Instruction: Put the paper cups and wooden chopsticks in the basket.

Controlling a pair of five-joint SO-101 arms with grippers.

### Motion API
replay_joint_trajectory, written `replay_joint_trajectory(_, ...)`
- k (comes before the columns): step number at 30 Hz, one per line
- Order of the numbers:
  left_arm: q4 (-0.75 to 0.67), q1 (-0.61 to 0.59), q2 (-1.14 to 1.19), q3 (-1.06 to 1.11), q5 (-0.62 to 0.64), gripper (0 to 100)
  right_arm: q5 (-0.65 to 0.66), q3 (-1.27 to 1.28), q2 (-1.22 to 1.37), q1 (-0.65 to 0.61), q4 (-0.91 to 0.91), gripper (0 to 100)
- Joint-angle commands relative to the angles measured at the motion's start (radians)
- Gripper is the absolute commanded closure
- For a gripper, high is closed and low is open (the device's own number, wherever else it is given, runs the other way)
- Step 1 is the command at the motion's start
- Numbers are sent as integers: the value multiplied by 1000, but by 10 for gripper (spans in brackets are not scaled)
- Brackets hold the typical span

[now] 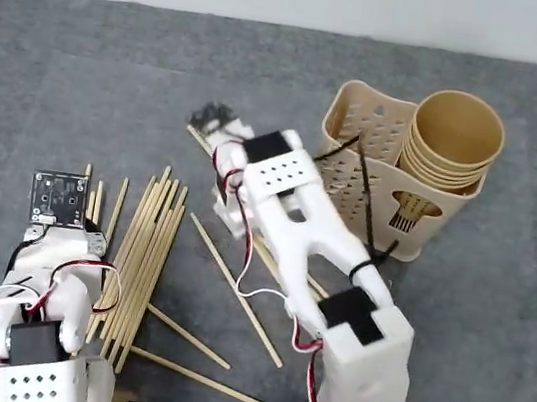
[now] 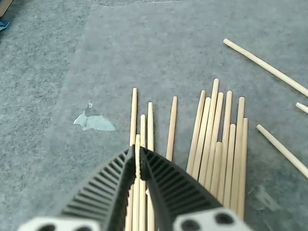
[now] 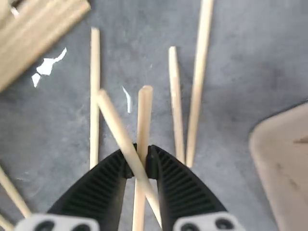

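A stack of paper cups [image 1: 457, 138] stands in one side of the beige slotted basket [image 1: 370, 140] at the back right. Several wooden chopsticks [image 1: 144, 253] lie in a row on the grey mat in front of the left arm [image 1: 48, 269]. My left gripper [image 2: 138, 156] is low over that row and shut with nothing in it. The right arm [image 1: 281, 188] stretches toward the mat's middle, just left of the basket. My right gripper [image 3: 139, 161] is shut on two crossed chopsticks [image 3: 143, 120], lifted above others lying on the mat.
Loose chopsticks [image 1: 235, 287] lie scattered between the two arms, and two more [image 1: 211, 383] near the front. The basket's corner [image 3: 284, 163] is close beside the right gripper. A pale scrap [image 2: 94, 121] sits on the mat near the row.
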Motion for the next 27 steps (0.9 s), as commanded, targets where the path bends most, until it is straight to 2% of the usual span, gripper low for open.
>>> replay_joint_trajectory(1,-23,-6,-18,-7,-8,987,9,-103,-122,30,33,990)
replay_joint_trajectory(8,-23,-6,-18,-7,-8,987,2,-150,-254,87,24,990)
replay_joint_trajectory(16,-23,-5,-18,-7,-8,987,-37,-278,-383,81,1,990)
replay_joint_trajectory(27,-23,-5,-18,-5,-8,987,-55,-516,-417,93,-44,991)
